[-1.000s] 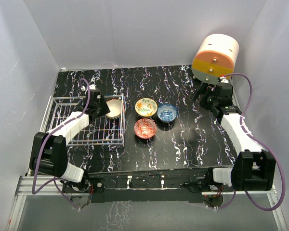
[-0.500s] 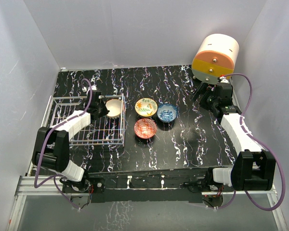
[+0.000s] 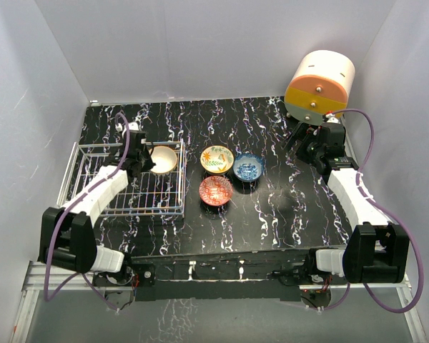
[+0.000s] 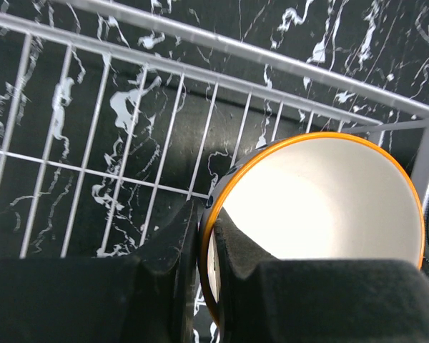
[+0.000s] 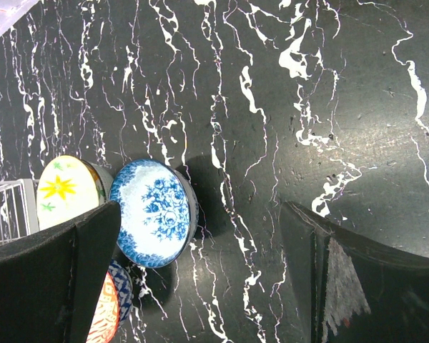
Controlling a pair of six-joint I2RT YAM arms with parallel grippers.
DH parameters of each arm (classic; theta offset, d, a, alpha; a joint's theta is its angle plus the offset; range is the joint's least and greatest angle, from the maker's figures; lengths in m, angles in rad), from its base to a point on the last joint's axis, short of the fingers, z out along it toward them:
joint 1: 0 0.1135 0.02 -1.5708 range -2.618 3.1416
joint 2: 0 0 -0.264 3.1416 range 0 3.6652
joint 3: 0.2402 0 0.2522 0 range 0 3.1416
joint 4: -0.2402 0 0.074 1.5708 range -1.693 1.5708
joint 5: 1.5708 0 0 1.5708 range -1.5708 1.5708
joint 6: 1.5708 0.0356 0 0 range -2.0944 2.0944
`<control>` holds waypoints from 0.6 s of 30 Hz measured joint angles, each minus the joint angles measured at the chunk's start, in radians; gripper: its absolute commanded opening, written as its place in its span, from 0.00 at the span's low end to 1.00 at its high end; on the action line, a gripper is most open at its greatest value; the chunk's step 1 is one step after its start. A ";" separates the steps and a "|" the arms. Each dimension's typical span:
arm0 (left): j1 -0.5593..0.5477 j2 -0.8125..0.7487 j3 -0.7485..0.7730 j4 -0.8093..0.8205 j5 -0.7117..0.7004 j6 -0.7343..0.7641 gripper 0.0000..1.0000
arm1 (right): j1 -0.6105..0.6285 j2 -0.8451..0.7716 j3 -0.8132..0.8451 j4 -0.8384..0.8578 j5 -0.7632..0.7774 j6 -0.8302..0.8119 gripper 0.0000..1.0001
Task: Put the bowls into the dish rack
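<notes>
Holding one bowl: the left gripper [image 3: 144,158] is clamped on the near-left rim of the cream bowl [image 3: 164,158] with the orange edge. The wrist view shows one finger inside the rim and one outside, pinched tight [image 4: 206,221].

The cream bowl [image 4: 322,200] is inside the dish rack [image 3: 182,187], at its far right corner, just by the right wall. It lies to the right of the gripper, mouth facing up in the top view. I cannot tell whether its base rests on the rack's wire floor or hangs just above it.

Likely step: setting down and letting go, so what matters is the gap under the bowl and its clearance from the corner wires [image 4: 179,71].

Three bowls wait on the black marbled table [image 3: 286,214], right of the rack:
- yellow bowl [image 3: 217,158], near the rack
- red bowl [image 3: 216,190], near the rack
- blue bowl [image 3: 249,166], further right, beside the yellow one

The left arm is nearer to the yellow and red bowls.

The right gripper [image 3: 304,139] sits far right, below the orange-and-cream drawer unit [image 3: 319,82], well apart from the bowls. Its jaws are wide apart and hold nothing [image 5: 200,207].

The left wrist view shows the grip on the rim, which the top view hides. The right wrist view shows the blue bowl [image 5: 154,213], the yellow [image 5: 61,191] and a sliver of the red [image 5: 107,314], but not the cream bowl. Only the top view shows both arms.
</notes>
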 measured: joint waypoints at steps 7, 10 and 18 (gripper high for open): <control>0.000 -0.060 0.011 -0.049 -0.038 0.042 0.00 | 0.000 0.000 0.000 0.001 -0.014 0.000 0.96; 0.000 -0.060 -0.001 -0.078 -0.058 0.045 0.00 | 0.000 0.000 0.000 0.001 -0.017 0.000 0.96; 0.000 -0.058 -0.057 -0.108 -0.088 0.022 0.01 | 0.000 -0.001 0.000 0.002 -0.024 0.000 0.96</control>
